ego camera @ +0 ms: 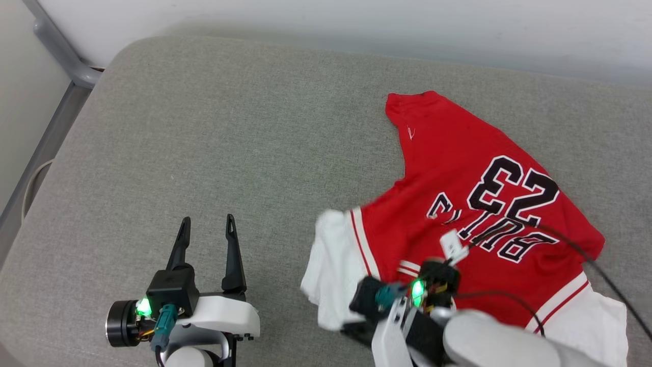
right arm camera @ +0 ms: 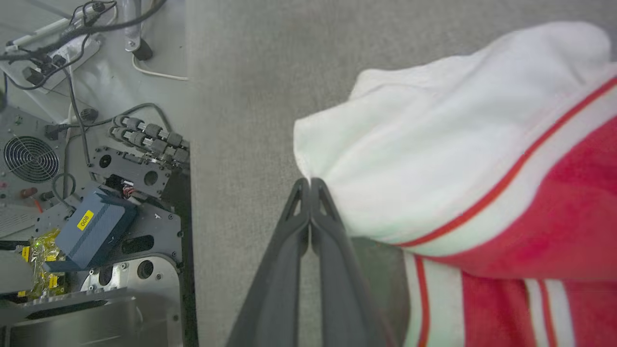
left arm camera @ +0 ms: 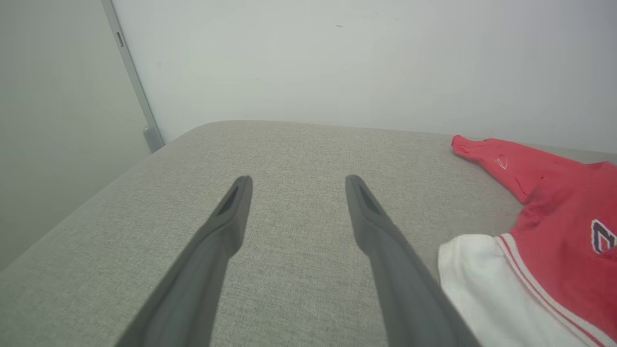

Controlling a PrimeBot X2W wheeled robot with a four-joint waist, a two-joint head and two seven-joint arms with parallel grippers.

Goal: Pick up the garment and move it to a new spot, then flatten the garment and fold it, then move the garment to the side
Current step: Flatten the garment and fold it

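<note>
On the right half of the grey padded surface [ego camera: 244, 127] lies the garment [ego camera: 458, 148], a red shirt spread with its black number 23 and lettering facing up and reading upside down from the head view. Its white sleeve [right arm camera: 434, 120] with red stripes bunches at the near edge. The right gripper [right arm camera: 308, 182] has its two dark fingers pressed together with no gap. Their tips meet the corner of that sleeve, which looks nipped between them and raised a little off the surface. The left gripper [ego camera: 208, 220] sits well apart to the left over bare grey cloth. Its fingers [left arm camera: 231, 217] are spread wide and hold nothing. Beyond the surface's edge, the right wrist view shows a blue box [right arm camera: 91, 226], cables and a fan grille [right arm camera: 30, 159] on the floor.
</note>
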